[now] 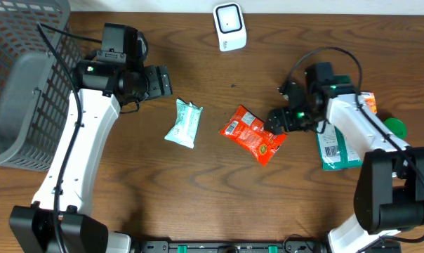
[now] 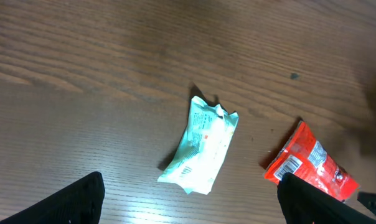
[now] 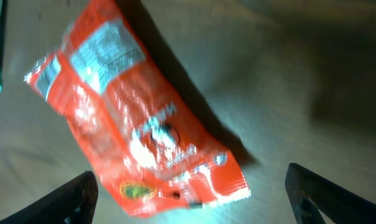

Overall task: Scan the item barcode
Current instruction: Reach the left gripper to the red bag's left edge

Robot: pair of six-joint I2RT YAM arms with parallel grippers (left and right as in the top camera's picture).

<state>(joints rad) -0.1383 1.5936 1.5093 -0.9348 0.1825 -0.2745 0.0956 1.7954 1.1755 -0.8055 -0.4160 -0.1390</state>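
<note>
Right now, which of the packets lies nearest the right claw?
The red packet, just beside the open right claw. The mint-green packet lies further left; the green-and-white pack sits back beneath that arm.

Snack packet (image 1: 253,133) flat on table (image 1: 219,204), near middle. Tissue pack (image 1: 184,123) left of it, apart. Scanner (image 1: 229,27) behind it, at far table edge. Right claw (image 1: 274,124) just beside its right end. Bigger pouch (image 1: 335,151) further right. Left claw (image 1: 166,81) behind-left of it, beyond tissue pack. Basket (image 1: 29,77) far left, at table corner.
</note>
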